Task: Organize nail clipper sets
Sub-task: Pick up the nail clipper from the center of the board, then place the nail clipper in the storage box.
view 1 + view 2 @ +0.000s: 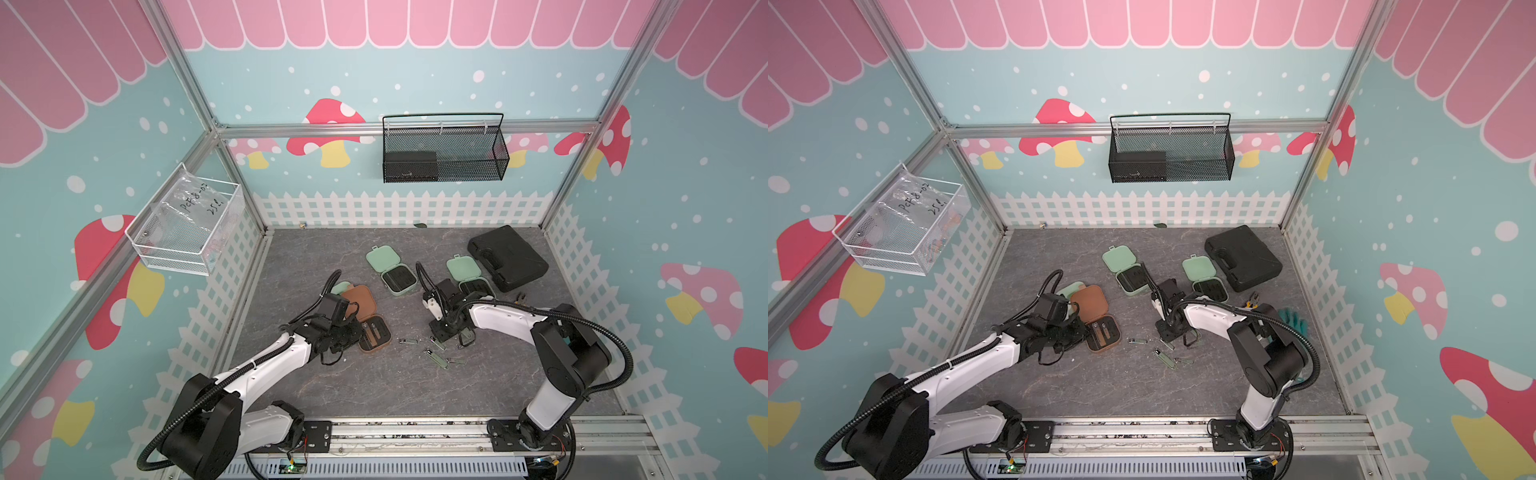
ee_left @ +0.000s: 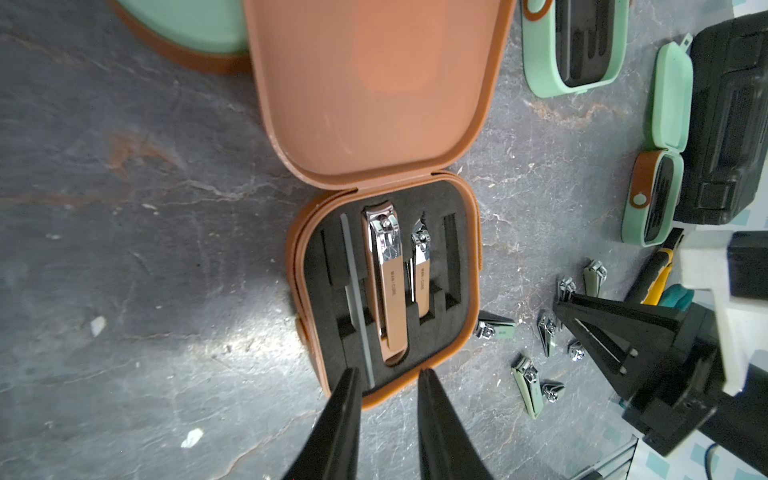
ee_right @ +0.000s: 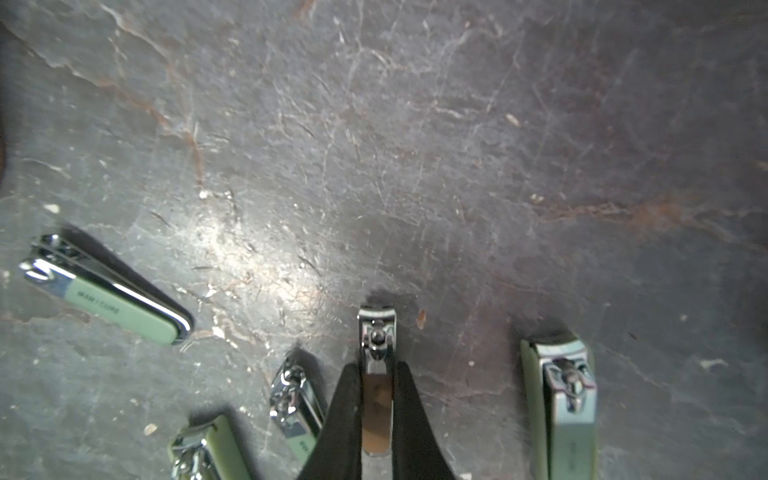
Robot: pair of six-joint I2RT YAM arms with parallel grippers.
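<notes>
The brown case [image 1: 361,301] is seen left of the middle of the frame in a top view. Its lid is laid back so that things can be put in. A big brown clipper [image 2: 388,270], a shorter one beside it and a thin file [image 2: 356,291] are tucked into its black slots, and some slots are bare.

The left gripper [image 2: 388,374] is held low at the edge of this case. Its fingers are a little apart and nothing is seen between them. It is likely placed there to keep the case from sliding.

Right of the middle, loose green clippers [image 3: 108,291] are scattered on the gray table [image 3: 457,145]. Among them, a small brown-handled clipper [image 3: 376,332] is pinched on its narrow sides by the right gripper [image 3: 377,370], so that it can be lifted flat. Its colour matches the brown case, so it is probably meant to go there.

Two mint cases [image 1: 385,257] are open farther back, likely for the green clippers.
</notes>
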